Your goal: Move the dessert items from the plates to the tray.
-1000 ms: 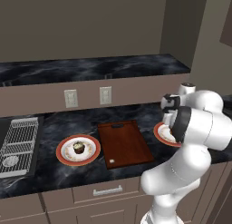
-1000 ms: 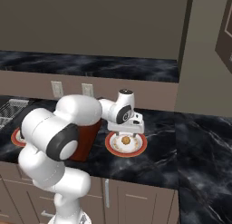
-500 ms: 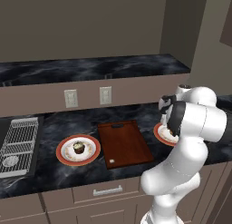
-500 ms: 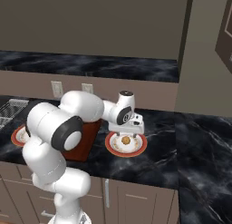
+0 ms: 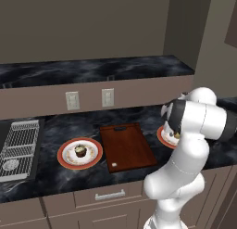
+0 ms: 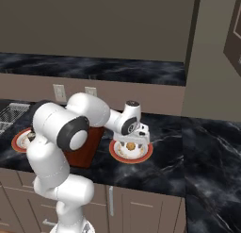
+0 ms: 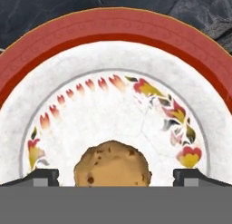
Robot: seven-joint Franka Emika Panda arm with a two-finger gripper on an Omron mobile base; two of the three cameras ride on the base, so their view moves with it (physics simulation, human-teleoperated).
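The round tan pastry ball (image 7: 112, 166) lies on the right plate (image 7: 113, 28), which has an orange-red rim and a white patterned centre. My gripper (image 7: 116, 177) is open just above this plate, one fingertip on each side of the ball with a gap to it. From the right base, the gripper (image 6: 132, 138) hangs low over the ball (image 6: 130, 145) and its plate (image 6: 141, 154). The chocolate cupcake (image 5: 81, 150) sits on the left plate (image 5: 65, 159). Between the plates lies the reddish-brown tray (image 5: 126, 146), bare. My arm hides most of the right plate (image 5: 162, 135) from the left base.
A grey metal rack (image 5: 18, 142) lies at the counter's far left. Two wall outlets (image 5: 107, 97) sit on the backsplash under a dark ledge. A tall cabinet wall (image 6: 212, 62) stands right of the plate. Drawers with a handle (image 5: 110, 194) run below the counter edge.
The gripper has come down closer to the right plate and the pastry ball, and the arm's elbow has swung with it. Plates, treats and tray have not moved.
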